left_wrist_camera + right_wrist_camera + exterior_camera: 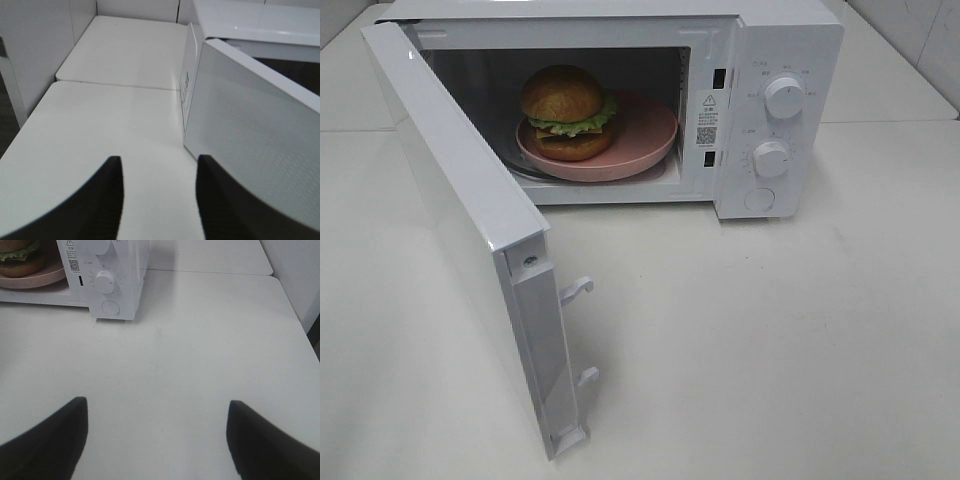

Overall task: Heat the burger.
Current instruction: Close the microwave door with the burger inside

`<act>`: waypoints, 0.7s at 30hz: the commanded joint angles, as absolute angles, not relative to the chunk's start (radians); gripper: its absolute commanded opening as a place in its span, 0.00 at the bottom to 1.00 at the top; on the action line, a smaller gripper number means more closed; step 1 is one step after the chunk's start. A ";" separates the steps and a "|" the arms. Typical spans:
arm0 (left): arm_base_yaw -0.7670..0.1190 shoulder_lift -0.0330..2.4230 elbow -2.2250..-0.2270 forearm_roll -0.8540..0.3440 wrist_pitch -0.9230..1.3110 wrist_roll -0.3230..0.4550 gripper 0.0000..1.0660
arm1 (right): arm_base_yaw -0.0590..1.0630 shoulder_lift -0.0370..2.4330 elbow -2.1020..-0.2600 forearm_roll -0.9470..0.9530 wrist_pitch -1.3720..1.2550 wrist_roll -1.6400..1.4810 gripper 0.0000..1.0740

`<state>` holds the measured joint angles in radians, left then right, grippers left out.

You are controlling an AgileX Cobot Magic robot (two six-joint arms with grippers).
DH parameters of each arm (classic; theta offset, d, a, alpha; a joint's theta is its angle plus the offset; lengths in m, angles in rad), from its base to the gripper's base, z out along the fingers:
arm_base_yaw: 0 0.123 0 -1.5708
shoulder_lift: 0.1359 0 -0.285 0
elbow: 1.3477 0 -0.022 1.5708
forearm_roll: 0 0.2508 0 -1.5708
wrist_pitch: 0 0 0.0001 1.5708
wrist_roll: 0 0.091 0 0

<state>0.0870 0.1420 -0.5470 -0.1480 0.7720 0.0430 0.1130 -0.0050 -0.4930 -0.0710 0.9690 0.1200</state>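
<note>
**Burger loaded, door not yet shut**

High view: the burger (pixel 567 112) sits on a plate (pixel 645 150) inside the microwave (pixel 790 40) at the desk's (pixel 770 330) far edge, with the door (pixel 450 200) wide open.
Left wrist: the left gripper (pixel 157 165) is near the door, jaws apart and empty.
Right wrist: the right gripper (pixel 157 407) is spread wide and empty.
Next, judged: push the door shut, then turn the dial (pixel 772 158).

White box-shaped microwave oven (pixel 780 40): smooth casing with a slight sheen; painted metal or plastic, cannot tell.
Open white microwave door (pixel 450 190): glossy edge catching light. Its grey window panel (pixel 260 135) is finely dotted, like mesh.
Small metal screw (pixel 530 261) in the door edge.
Upper round white knob (pixel 784 97): smooth plastic.
Round pink plate (pixel 650 135): matt, smooth.
Burger (pixel 565 110): glossy golden-brown bun, frilly lettuce.
White tabletop (pixel 770 350): smooth, matt.
Left gripper (pixel 157 157) and right gripper (pixel 156 401): black, matt fingers.
</note>
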 commanded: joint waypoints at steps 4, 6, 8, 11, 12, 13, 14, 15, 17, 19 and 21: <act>0.088 0.280 -0.551 -0.139 0.577 0.035 0.05 | 0.107 -0.032 -0.492 -0.071 0.960 0.127 0.68; 0.088 0.336 -0.547 -0.127 0.518 0.042 0.00 | 0.107 -0.032 -0.492 -0.071 0.960 0.127 0.68; 0.088 0.391 -0.533 -0.129 0.433 0.058 0.00 | 0.107 -0.032 -0.492 -0.071 0.960 0.127 0.68; 0.088 0.455 -0.493 -0.134 0.261 0.072 0.00 | 0.107 -0.032 -0.492 -0.071 0.960 0.127 0.68; 0.088 0.475 -0.477 -0.136 0.201 0.078 0.00 | 0.107 -0.032 -0.492 -0.071 0.960 0.127 0.68; 0.088 0.508 -0.443 -0.136 0.094 0.088 0.00 | 0.107 -0.032 -0.492 -0.071 0.960 0.127 0.68; 0.088 0.508 -0.443 -0.136 0.094 0.088 0.00 | 0.107 -0.032 -0.492 -0.071 0.960 0.127 0.68; 0.088 0.525 -0.428 -0.136 0.051 0.089 0.00 | 0.107 -0.032 -0.492 -0.071 0.960 0.127 0.68; 0.088 0.561 -0.390 -0.135 -0.041 0.089 0.00 | 0.107 -0.032 -0.492 -0.071 0.960 0.127 0.68; 0.088 0.609 -0.334 -0.134 -0.168 0.088 0.00 | 0.107 -0.032 -0.492 -0.071 0.960 0.127 0.68; 0.088 0.645 -0.294 -0.131 -0.271 0.088 0.00 | 0.107 -0.032 -0.492 -0.071 0.960 0.127 0.68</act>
<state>0.0870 0.6060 -0.3380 -0.1310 -0.1220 0.0860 0.1130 -0.0050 -0.4930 -0.0710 0.9690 0.1200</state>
